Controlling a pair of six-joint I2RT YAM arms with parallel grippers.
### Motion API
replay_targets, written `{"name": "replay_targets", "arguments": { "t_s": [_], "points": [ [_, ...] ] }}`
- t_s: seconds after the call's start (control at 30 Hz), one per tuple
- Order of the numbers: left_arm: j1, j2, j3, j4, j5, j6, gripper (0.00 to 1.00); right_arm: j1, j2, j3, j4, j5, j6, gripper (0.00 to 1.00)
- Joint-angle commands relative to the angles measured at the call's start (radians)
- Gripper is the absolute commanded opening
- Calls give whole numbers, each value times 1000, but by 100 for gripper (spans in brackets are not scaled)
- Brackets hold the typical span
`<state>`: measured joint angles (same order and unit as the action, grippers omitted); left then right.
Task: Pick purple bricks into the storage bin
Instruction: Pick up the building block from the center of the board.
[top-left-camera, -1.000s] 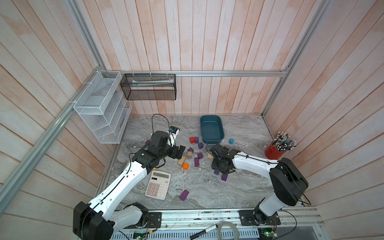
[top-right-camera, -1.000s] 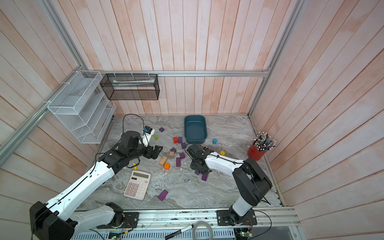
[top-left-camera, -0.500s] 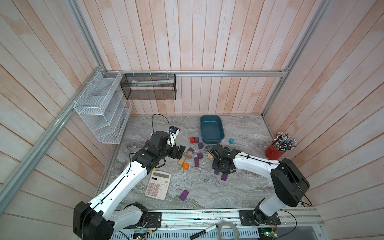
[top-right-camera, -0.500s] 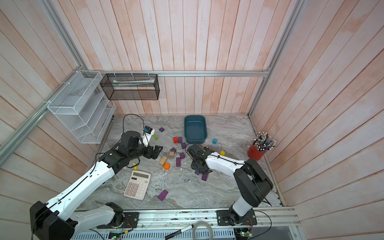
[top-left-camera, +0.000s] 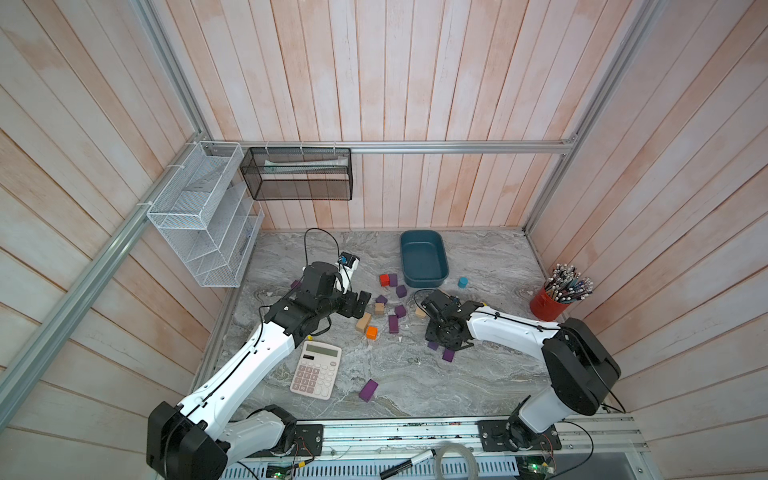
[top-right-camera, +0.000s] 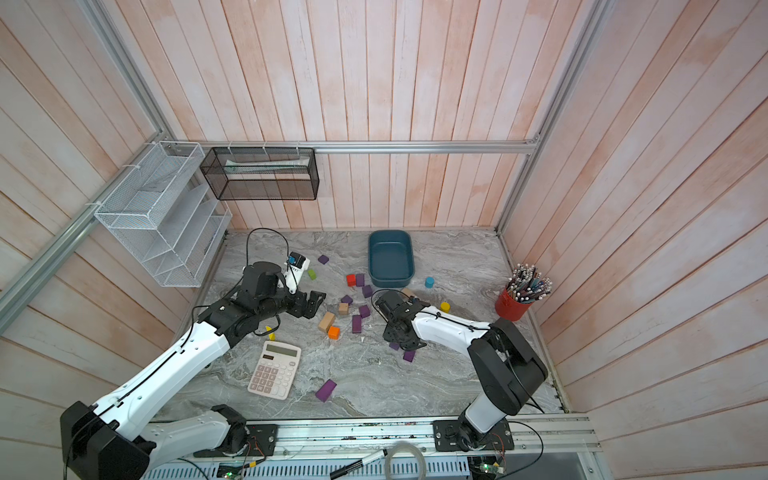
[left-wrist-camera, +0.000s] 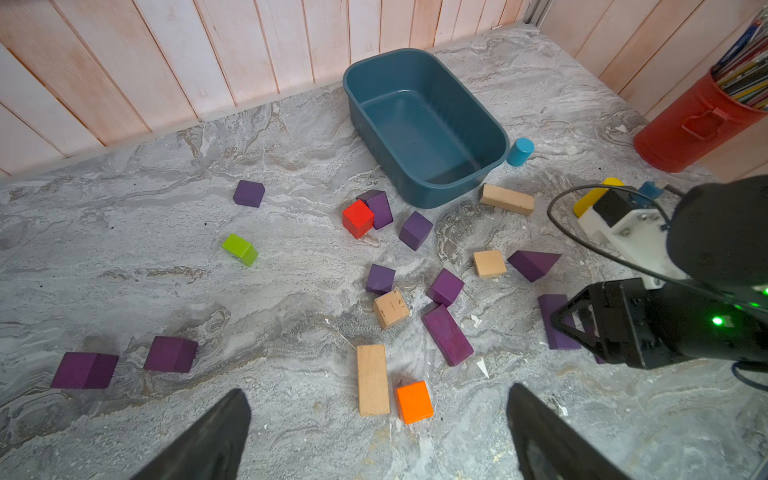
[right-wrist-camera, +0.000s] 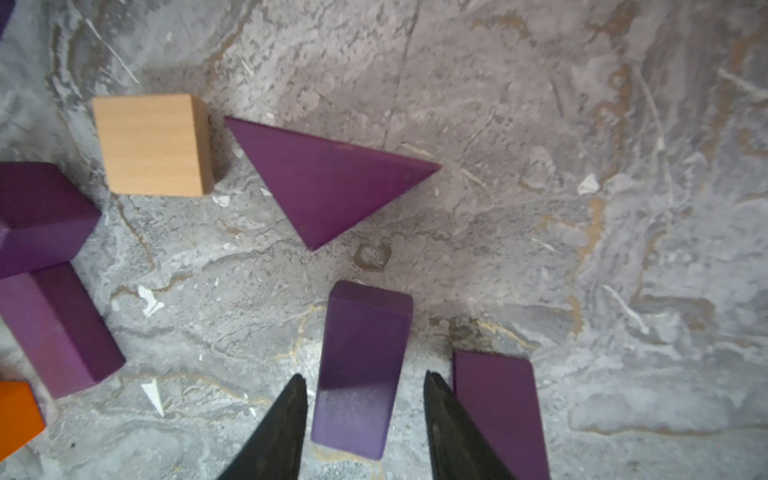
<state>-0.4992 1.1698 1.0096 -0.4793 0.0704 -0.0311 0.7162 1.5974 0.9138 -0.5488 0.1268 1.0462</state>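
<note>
Right gripper (right-wrist-camera: 365, 419) sits low over the marble table (top-left-camera: 490, 374), its jaws slightly apart and straddling a purple bar (right-wrist-camera: 361, 365) without clamping it; closing, lifting and carrying to the empty teal bin (top-left-camera: 424, 259) by the back wall appears to be next. Left gripper (left-wrist-camera: 374, 436) hovers wide open and empty over scattered purple bricks (left-wrist-camera: 446, 334), inside wood-panelled walls.

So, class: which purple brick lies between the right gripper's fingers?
The oblong purple bar, lying flat between the right gripper's fingers; the purple wedge lies farther off, another bar outside one finger.
</note>
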Motion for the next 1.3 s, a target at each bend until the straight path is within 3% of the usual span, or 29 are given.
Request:
{"name": "replay_targets", "arguments": {
  "t_s": [0.0, 0.23, 0.63, 0.83, 1.27],
  "points": [
    [5, 3, 6, -10, 11, -12, 97, -6, 22, -12, -1, 2, -5, 50],
    [3, 3, 6, -12, 8, -10, 97, -11, 57, -3, 10, -1, -13, 50],
    [2, 2, 9, -18, 2, -9, 97, -11, 110, 14, 7, 4, -40, 42],
    [-2, 0, 9, -20, 2, -9, 97, -11, 88, 27, -7, 31, -52, 23],
    [-5, 1, 10, -23, -4, -7, 97, -12, 40, 173, -102, 108, -130, 23]
  ]
}}
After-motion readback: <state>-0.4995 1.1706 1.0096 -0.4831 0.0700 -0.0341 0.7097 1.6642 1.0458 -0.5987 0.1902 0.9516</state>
